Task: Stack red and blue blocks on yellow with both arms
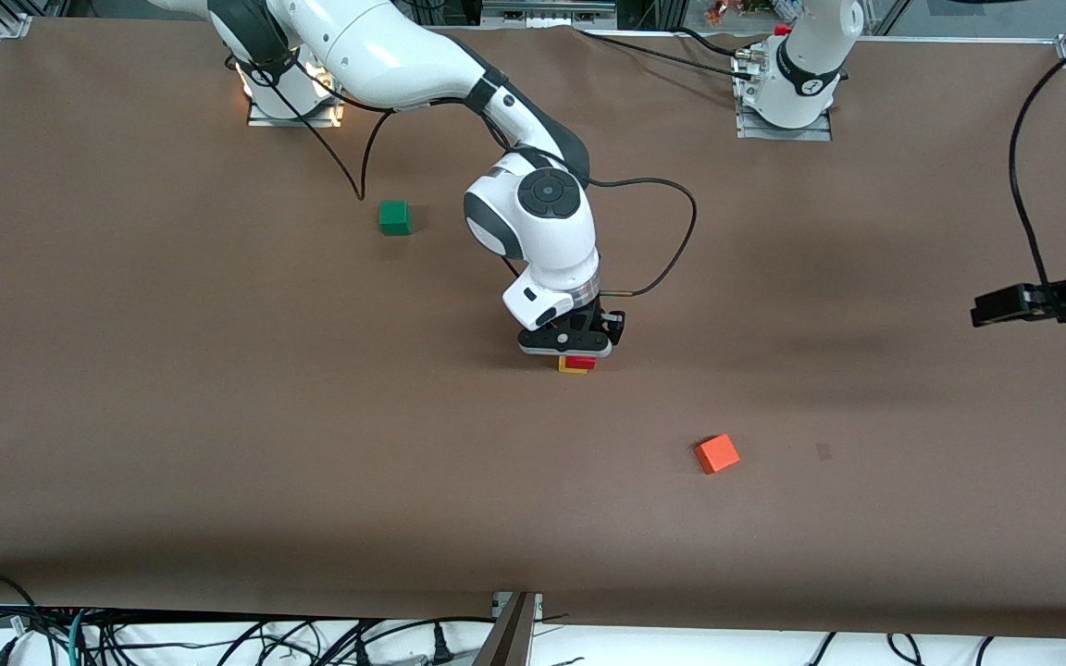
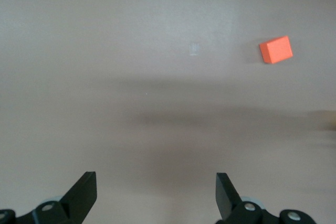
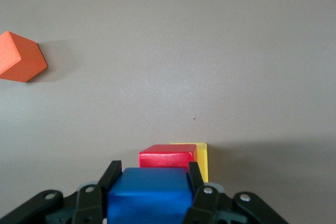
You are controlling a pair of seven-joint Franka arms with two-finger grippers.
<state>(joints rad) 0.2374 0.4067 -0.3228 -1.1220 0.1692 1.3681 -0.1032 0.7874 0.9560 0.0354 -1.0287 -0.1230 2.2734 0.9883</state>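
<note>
Blue block being set on the red – yellow stack

The right pincer (image 3: 151,182) grips the blue block (image 3: 148,196), directly above the red block (image 3: 167,158) lying on the yellow cube (image 3: 202,158); next it probably must lower straight and release. The left pincer (image 2: 156,195) moves wide open over bare brown worktop (image 1: 218,416) – an orange-red cube (image 1: 716,453) lies near

Brown paper-covered table (image 1: 218,416) carries small green cube (image 1: 394,217), orange-red cube (image 1: 716,453) and yellow cube (image 1: 572,369).
</note>
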